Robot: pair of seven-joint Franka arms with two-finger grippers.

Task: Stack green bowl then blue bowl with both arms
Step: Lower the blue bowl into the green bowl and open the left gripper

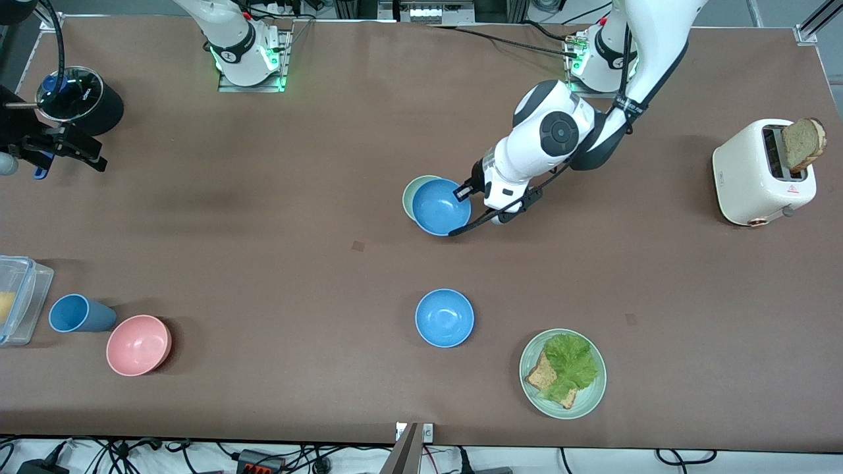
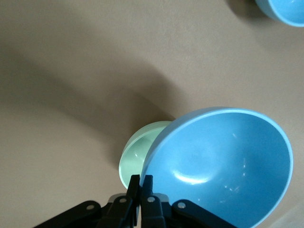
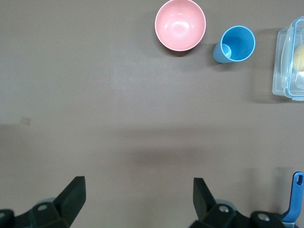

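Note:
The pale green bowl sits mid-table; in the left wrist view only its edge shows under the blue bowl. My left gripper is shut on the rim of a blue bowl and holds it tilted and off-centre over the green bowl. Its fingers pinch the rim of that blue bowl. A second blue bowl sits nearer the front camera and also shows in the left wrist view. My right gripper waits wide open and empty at the right arm's end of the table.
A pink bowl, a blue cup and a clear lidded box sit at the right arm's end. A green plate with lettuce and toast is near the front edge. A white toaster stands at the left arm's end. A black pot is beside the right gripper.

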